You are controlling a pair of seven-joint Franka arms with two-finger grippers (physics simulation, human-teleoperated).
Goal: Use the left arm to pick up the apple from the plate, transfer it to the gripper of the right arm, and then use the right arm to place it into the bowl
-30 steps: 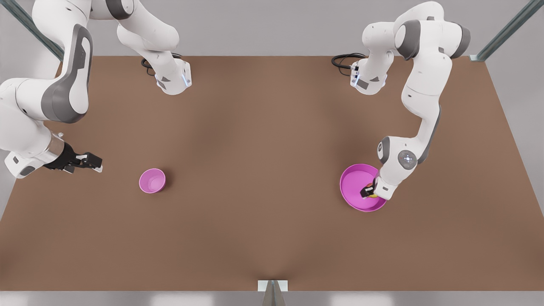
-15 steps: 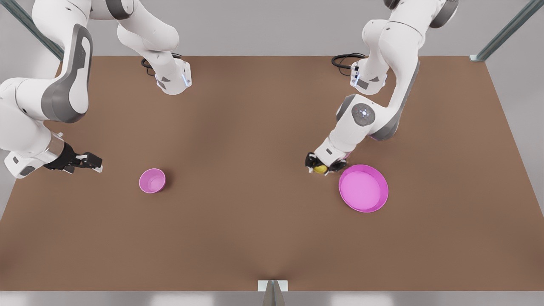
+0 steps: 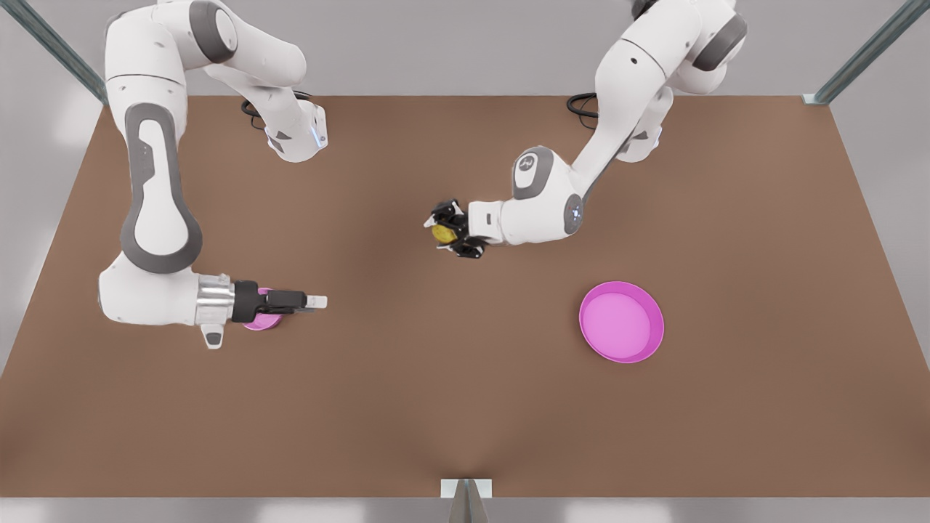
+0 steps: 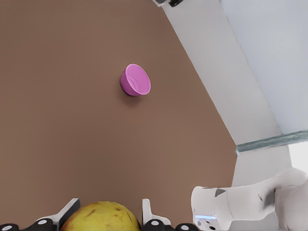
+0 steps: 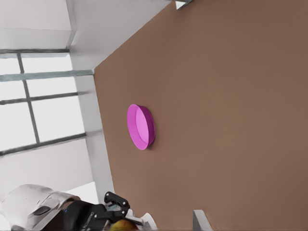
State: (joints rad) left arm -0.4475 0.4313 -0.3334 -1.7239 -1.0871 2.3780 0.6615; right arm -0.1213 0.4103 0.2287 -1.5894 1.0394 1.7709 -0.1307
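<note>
While the left gripper (image 3: pixel 445 234) hovers above the middle of the brown surface (image 3: pixel 465 407), its jaws are clenched on the yellow apple (image 3: pixel 441 233), which hangs clear of the surface. From the magenta plate (image 3: pixel 621 321), which lies bare, the apple sits at about ten o'clock in the front view, well apart from it. The left wrist view has the apple (image 4: pixel 99 217) bulging between the two fingers (image 4: pixel 147 212), with the small pink bowl (image 4: pixel 135 80) far off on the surface. The right gripper (image 3: pixel 309 301) reaches level over the bowl (image 3: pixel 261 320), covering most of it; its fingers point toward three o'clock in the front view, and whether its jaws are released or clenched cannot be told. The right wrist view shows the plate (image 5: pixel 141 126) on edge and the other arm's gripper (image 5: pixel 118 221) with the apple (image 5: pixel 124 225).
</note>
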